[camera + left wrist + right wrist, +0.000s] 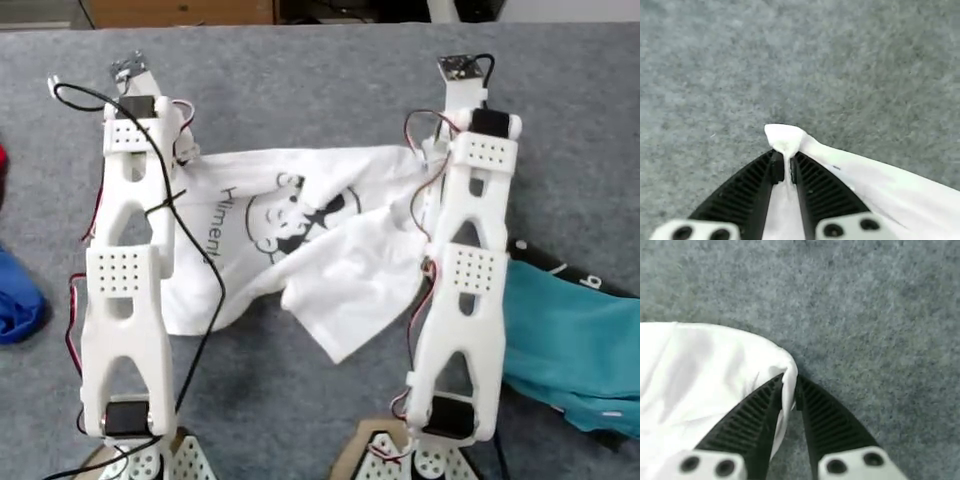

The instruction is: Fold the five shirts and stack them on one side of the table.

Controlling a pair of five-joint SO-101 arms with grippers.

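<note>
Count of arms: two, lying side by side over the grey table (330,80). You have the left arm (125,280) and right arm (470,270) both stretched toward the far side.

Count of cloth items seen from above: five.
1. One white shirt (300,250), between the two arms, print side up with a cartoon face and some lettering. Its right part is turned over toward the middle, and a pointed flap hangs toward the near edge.
2. One teal shirt (575,340), crumpled, just beside the right arm on its outer side.
3. One dark cloth (545,262) with white marks, peeking out from under the teal shirt's far edge.
4. One blue shirt (15,305), bunched at the left border of the table, well apart from the white one.
5. One red sliver (2,160) at the same border; too little shows to say what it is.

Left gripper (784,167): your jaws are closed down to a thin slit, pinching a corner of the white shirt. A small tuft of fabric pokes out past the tips, over bare table.

Right gripper (790,390): jaws likewise nearly together, clamping the rounded edge of the white shirt. The cloth runs off to one side and grey table lies on the other.

Both pinch points sit at the shirt's far edge, one at each far corner.
</note>
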